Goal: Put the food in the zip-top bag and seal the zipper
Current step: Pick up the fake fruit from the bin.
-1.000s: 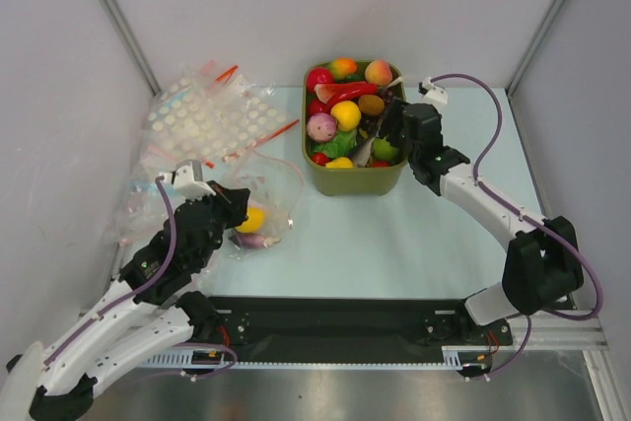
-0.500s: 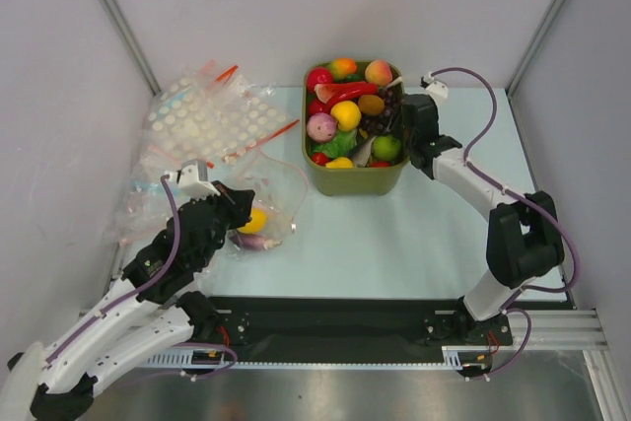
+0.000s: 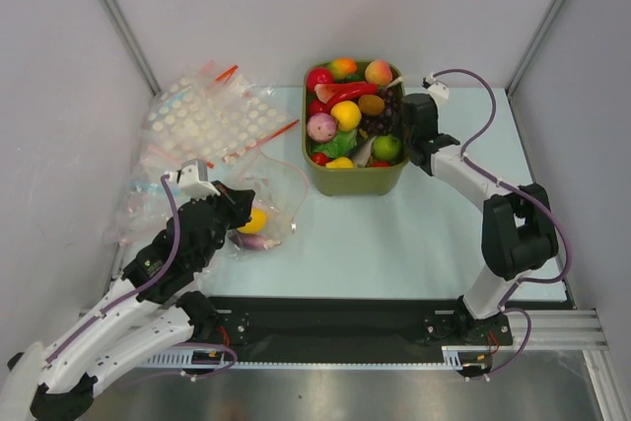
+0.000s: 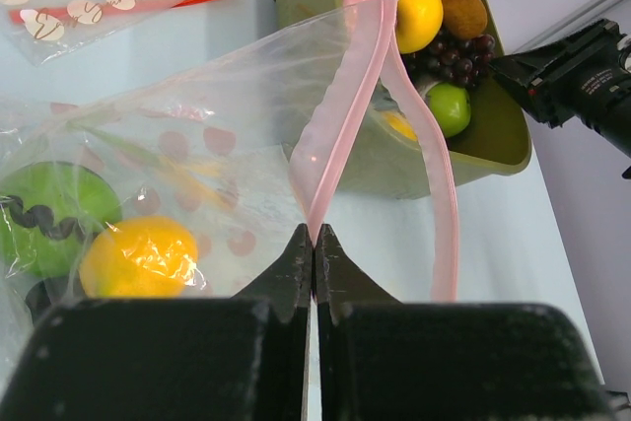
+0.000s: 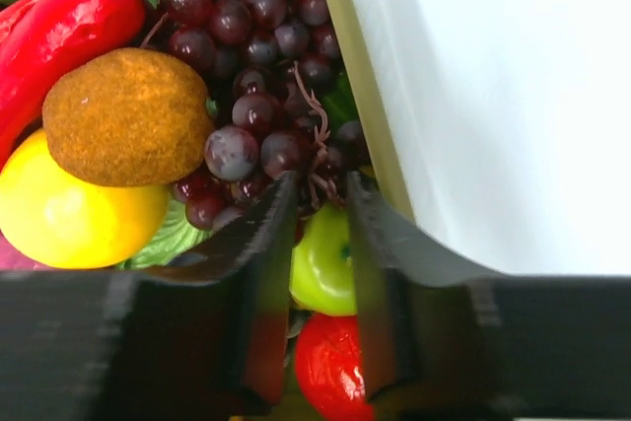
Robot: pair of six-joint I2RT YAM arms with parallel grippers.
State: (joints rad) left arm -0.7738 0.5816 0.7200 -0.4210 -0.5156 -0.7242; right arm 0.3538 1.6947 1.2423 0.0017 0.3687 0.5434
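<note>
One yellow fruit (image 4: 138, 255) in zip-top bag (image 4: 197, 96), grapes (image 5: 246, 46) in green tub (image 3: 355, 180)

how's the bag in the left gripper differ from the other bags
The bag has pink dots and a pale pink zipper; the other bags have white dots and red strips. The bag is pinched by the left gripper and holds food; the other bags lie unheld. Both are clear plastic.
</note>
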